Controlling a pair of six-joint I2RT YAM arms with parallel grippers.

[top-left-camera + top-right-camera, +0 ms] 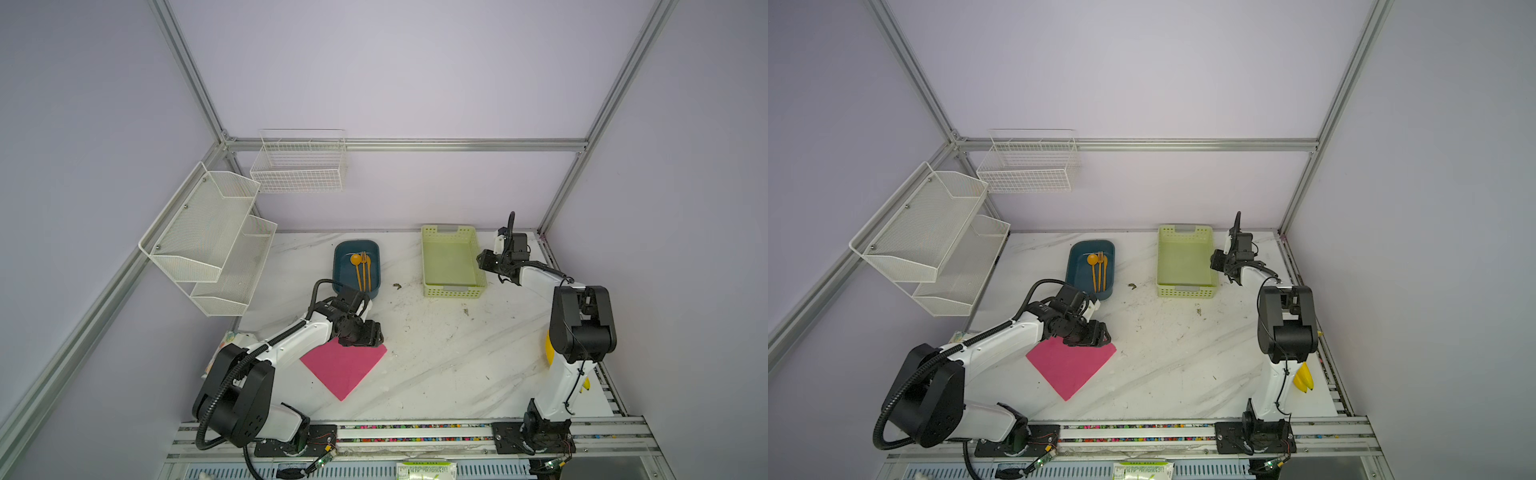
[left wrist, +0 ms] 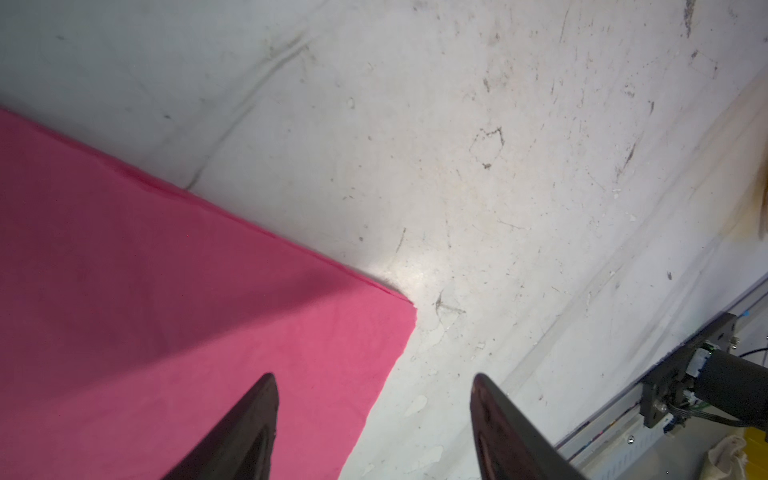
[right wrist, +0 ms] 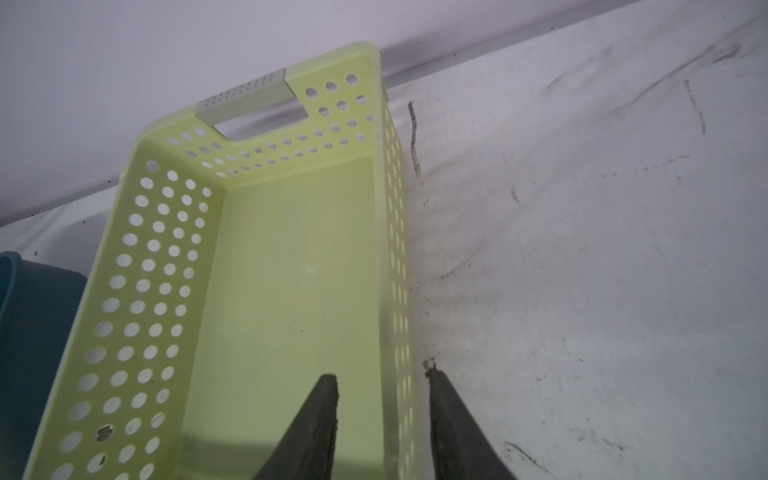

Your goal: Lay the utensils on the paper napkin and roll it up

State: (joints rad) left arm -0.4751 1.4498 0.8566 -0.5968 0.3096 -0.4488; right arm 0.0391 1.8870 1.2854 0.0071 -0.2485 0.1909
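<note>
The utensils, an orange spoon [image 1: 356,259], fork [image 1: 363,268] and knife [image 1: 369,272], lie side by side in a dark blue tray [image 1: 375,254] at the back of the table. The pink paper napkin [image 1: 343,370] [image 2: 166,291] lies flat in front of the tray, turned like a diamond. My left gripper [image 1: 365,334] [image 2: 374,386] hovers open over the napkin's right corner. In the left wrist view one finger is over the paper and one over bare table, with nothing between them. My right gripper [image 1: 484,262] [image 3: 380,378] stands open astride the right wall of a green basket [image 3: 291,270].
The green perforated basket [image 1: 424,257] sits at the back right and holds nothing. White mesh shelves [image 1: 208,232] and a wire basket [image 1: 299,166] hang on the walls at left. Yellow bananas [image 1: 1303,376] lie behind the right arm's base. A rail runs along the table's front edge.
</note>
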